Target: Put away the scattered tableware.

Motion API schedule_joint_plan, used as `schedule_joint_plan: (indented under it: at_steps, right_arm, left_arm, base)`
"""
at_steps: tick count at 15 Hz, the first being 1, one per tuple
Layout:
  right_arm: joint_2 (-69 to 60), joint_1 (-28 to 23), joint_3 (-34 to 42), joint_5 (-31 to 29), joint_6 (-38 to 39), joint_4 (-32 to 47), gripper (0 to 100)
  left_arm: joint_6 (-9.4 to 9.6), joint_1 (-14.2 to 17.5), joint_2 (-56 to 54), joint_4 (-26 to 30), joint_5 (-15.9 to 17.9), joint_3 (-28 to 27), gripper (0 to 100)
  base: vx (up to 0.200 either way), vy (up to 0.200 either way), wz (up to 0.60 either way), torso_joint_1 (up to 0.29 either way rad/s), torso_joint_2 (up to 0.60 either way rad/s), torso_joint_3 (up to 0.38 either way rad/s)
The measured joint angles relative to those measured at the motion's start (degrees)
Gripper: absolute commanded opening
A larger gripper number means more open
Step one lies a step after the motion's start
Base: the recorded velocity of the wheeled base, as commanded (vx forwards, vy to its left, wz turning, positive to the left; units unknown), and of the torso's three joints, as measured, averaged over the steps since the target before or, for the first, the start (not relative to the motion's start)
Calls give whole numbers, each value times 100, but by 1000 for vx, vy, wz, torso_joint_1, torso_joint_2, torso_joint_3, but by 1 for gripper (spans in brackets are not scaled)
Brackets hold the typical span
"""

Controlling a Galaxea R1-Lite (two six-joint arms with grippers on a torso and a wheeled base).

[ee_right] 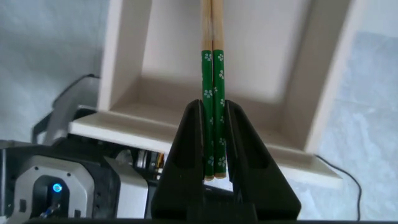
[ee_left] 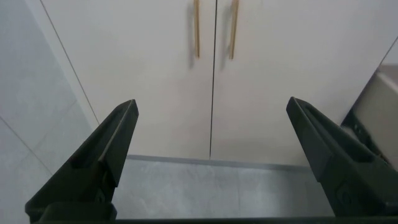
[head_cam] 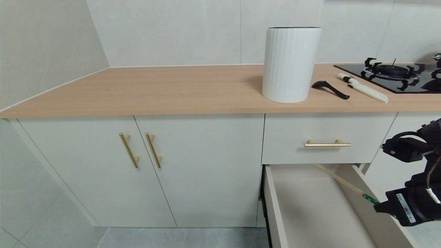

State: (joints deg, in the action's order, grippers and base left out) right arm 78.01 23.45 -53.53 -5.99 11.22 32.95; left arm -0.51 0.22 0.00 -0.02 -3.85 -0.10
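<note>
**Over the drawer (head_cam: pixel 274 206), chopsticks (head_cam: pixel 339 179) pinched for stowing**

Low before the doors (ee_left: pixel 280 74), left gripper (ee_left: pixel 211 109) spread wide, empty, clear of the work. On the counter (head_cam: pixel 172 89) by the holder (head_cam: pixel 291 64), spoon (head_cam: pixel 330 88) and knife (head_cam: pixel 363 90) waiting. At right, right gripper (head_cam: pixel 380 206) clamped on the chopsticks' green ends, tips angled into the drawer, likely to lay flat. From the wrist, two sticks side by side; from the head, one line.

The left pincer (ee_left: pixel 212 104) and right pincer (ee_right: pixel 212 111) are matte black with tapering wedge fingers (ee_left: pixel 106 155). The black right arm (head_cam: pixel 418 201) bears a white label (head_cam: pixel 403 207).
</note>
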Motion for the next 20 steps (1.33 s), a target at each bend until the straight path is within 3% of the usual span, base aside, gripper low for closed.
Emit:
schedule_joint_plan:
  at_steps: [6, 16, 20]
  right_arm:
    - [652, 124, 199, -6, 94, -547, 0]
    - [2871, 210, 306, -44, 239, -2723, 0]
    - [3933, 293, 306, -514, 644, -3632, 0]
  left_arm:
    - [0, 2, 0, -2, 0, 0, 100]
    - [0, 0, 0, -5, 0, 0, 100]
    - [0, -1, 0, -5, 0, 0, 100]
  base:
    - [0, 0, 0, -19, 238, 212]
    - [0, 0, 0, 0, 0, 0]
    - [0, 0, 0, 0, 0, 0]
